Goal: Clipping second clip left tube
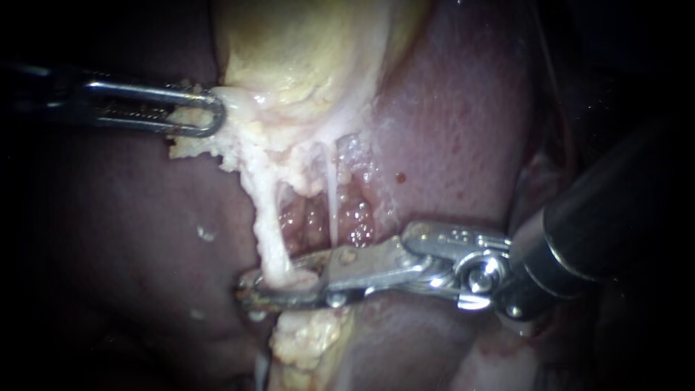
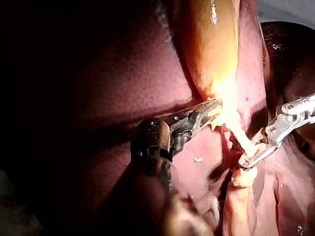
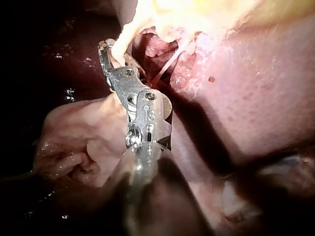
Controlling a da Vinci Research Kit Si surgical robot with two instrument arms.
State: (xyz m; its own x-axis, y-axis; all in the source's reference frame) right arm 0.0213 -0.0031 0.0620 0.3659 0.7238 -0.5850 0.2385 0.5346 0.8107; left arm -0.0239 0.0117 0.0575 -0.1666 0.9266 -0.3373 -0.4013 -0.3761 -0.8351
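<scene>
Jaws of right instrument (image 1: 279,284) pinch the left tube (image 1: 266,217), one jaw each side, at approx 7 o'clock from centre of the endoscope view. Tubes: 2. The left tube, thick & white, runs from the gallbladder (image 1: 304,51) edge down into those jaws. A thinner tube (image 1: 331,195) hangs just at its 3 o'clock, apart from the jaws. Instruments: 2. The left instrument (image 1: 213,116) sits at 10 o'clock w/ jaws clamped on the fatty gallbladder edge. Liver (image 1: 449,130) lies all round.
</scene>
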